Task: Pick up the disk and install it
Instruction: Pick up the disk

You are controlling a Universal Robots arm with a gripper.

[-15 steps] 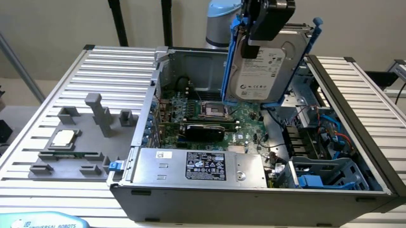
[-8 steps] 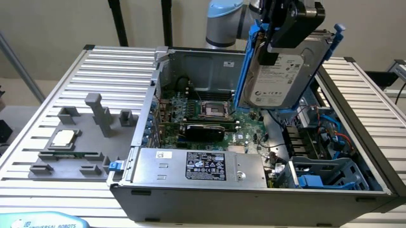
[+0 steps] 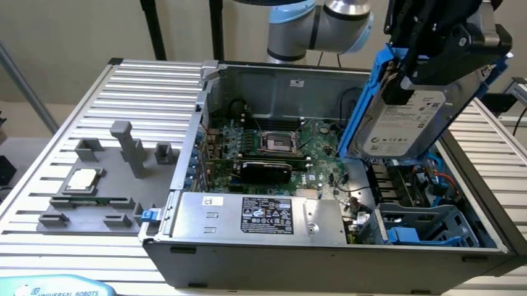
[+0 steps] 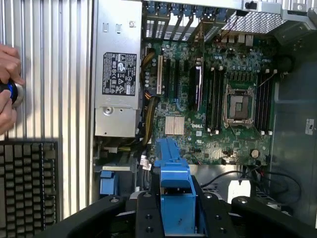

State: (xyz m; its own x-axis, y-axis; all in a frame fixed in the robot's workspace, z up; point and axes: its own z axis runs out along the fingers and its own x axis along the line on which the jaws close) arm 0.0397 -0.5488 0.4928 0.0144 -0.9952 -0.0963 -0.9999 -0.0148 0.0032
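1. The slatted table is carrying the open computer case, which is lying directly below the gripper. Judging by this, the step in hand is carrying the disk over the case, so clearing the case walls is what matters most.
2. The power supply box is sitting low in the case, well apart from the gripper toward the exterior view's left. It is posing no obstacle.
3. The main board is lying flat beneath the gripper. It is the fragile part, so any lowering over it is probably best done slowly.
4. The grey and blue drive cage is standing below the gripper, at the case's near corner. It looks like the likely seat for the disk.
5. The disk is hanging tilted in the air above the case, touching nothing but the gripper. Its blue frame is wrapping its edges, and its label is facing the exterior camera.
6. The gripper is staying part-way closed on the disk's upper end, with a finger on either side of the frame. The grip looks firm.
7. Loose cables are lying just under the disk, and they are the likeliest snag.
8. A person's hand is resting on a small knob, well apart from the gripper.
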